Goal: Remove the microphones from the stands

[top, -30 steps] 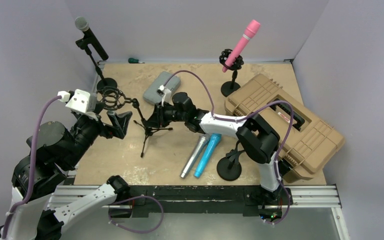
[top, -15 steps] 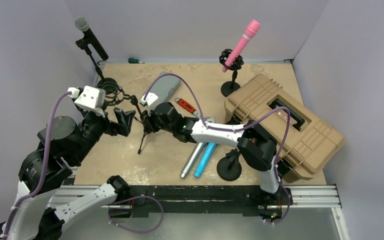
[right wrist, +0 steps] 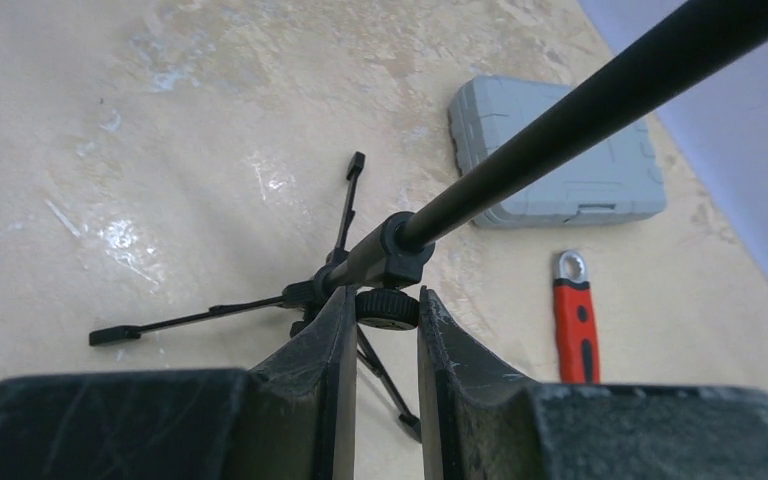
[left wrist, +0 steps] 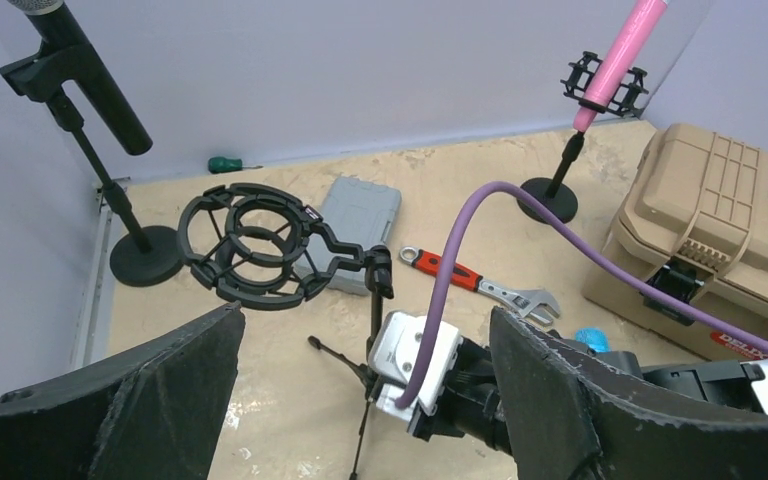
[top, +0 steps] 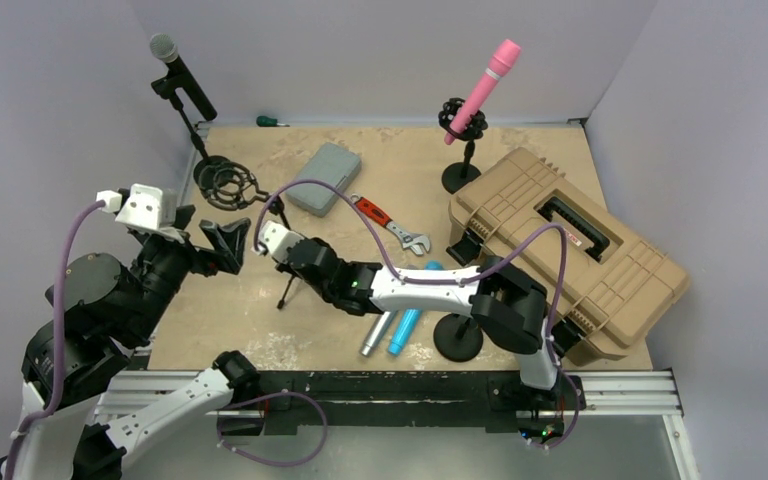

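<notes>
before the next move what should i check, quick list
1. Right tool gripping the tripod stand: ok, clamped on the collar low on the pole.
2. Shock mount on that stand empty: ok, nothing sits in the ring.
3. Left tool free: ok, open and holding nothing.
4. All tripod feet resting on the table: cannot tell from these views.
5. Every stand cleared: not ok, the pink microphone and the black microphone each sit in a stand at the back.
</notes>
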Controlling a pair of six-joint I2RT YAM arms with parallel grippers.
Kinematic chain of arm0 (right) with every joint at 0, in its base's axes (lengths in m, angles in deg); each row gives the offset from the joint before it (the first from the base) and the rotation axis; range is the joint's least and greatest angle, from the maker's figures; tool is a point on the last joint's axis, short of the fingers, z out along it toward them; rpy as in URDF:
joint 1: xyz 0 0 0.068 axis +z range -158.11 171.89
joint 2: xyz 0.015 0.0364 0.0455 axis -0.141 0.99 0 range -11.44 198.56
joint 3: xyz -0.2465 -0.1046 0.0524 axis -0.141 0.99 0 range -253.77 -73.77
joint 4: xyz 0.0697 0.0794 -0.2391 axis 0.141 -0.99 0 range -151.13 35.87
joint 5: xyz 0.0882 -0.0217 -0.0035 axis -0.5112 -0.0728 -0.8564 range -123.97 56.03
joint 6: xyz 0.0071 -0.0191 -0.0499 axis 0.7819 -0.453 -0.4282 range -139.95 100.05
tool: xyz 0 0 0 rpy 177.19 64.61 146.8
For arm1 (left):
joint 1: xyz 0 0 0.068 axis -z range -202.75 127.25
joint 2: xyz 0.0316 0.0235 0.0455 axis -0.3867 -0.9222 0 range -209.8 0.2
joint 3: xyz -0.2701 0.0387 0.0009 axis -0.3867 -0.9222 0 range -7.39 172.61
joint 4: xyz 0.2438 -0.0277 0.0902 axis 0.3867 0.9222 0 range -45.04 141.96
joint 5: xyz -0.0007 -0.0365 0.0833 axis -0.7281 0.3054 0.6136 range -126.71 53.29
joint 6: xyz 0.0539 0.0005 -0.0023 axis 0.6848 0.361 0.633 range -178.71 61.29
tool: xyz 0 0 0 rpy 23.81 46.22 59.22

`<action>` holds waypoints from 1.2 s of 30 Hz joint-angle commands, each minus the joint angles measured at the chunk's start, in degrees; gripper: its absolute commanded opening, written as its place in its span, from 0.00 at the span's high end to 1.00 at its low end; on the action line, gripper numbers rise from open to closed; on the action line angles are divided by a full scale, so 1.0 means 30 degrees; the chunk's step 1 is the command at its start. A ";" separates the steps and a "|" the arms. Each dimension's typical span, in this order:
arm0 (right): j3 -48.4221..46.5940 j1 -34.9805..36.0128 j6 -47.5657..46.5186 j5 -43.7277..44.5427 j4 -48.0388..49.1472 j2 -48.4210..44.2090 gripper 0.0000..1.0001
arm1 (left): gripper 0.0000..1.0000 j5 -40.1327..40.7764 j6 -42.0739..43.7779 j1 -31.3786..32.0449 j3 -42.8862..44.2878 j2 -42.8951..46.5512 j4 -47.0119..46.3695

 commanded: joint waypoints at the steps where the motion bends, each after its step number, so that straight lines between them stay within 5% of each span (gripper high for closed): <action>1: -0.0245 0.0566 -0.3361 0.1721 0.2547 -0.0681 1.00 | 0.11 0.0311 -0.0314 -0.0085 -0.0067 -0.0102 -0.0822; 29: 0.5173 0.0605 -0.0158 -0.2085 0.7318 -0.2116 1.00 | 0.10 -0.0230 -0.0510 -0.0083 -0.0204 -0.0835 -0.0332; 36: 0.7054 0.0074 0.1340 -0.3959 0.9266 -0.2973 0.78 | 0.10 -0.0093 -0.1733 -0.0085 -0.0081 -0.2608 0.1152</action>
